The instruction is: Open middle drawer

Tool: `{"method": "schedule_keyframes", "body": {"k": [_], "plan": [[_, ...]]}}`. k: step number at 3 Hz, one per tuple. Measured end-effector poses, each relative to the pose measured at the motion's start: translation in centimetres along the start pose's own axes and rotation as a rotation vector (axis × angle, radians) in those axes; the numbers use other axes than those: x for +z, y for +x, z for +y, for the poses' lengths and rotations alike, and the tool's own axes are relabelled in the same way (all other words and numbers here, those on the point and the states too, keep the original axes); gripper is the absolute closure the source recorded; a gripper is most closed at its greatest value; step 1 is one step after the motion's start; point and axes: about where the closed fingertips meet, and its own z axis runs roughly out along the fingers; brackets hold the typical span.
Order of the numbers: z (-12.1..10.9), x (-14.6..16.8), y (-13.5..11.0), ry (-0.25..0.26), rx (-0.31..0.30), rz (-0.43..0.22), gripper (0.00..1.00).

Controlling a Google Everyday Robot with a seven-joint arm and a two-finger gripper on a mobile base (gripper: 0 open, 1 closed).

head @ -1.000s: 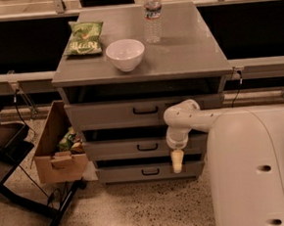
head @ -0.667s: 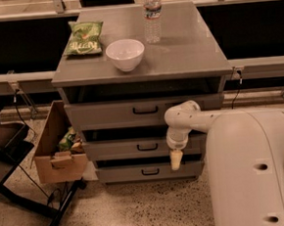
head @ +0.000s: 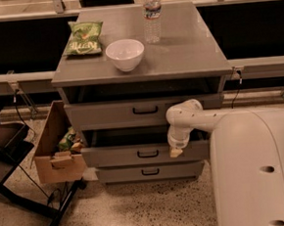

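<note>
The grey cabinet has three drawers. The middle drawer has a medium-height front with a small black loop handle. It stands partly pulled out, with a dark gap above its front. My gripper hangs point-down from the white arm, against the right part of this drawer's front, a short way right of the handle. The taller top drawer is also slightly out. The small bottom drawer is shut.
On the cabinet top are a white bowl, a green chip bag and a water bottle. An open cardboard box stands left of the drawers, with a black stand to its left. The floor is speckled.
The middle drawer's front has come further out toward me. My gripper is less open than before, at about the same height.
</note>
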Motion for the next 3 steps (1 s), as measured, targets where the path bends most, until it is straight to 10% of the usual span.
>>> {"method": "schedule_keyframes", "body": {"k": [1, 3], "plan": [[-0.01, -0.16, -0.02, 0.0, 0.0, 0.0, 0.69], [0.0, -0.15, -0.02, 0.0, 0.0, 0.0, 0.16]]}}
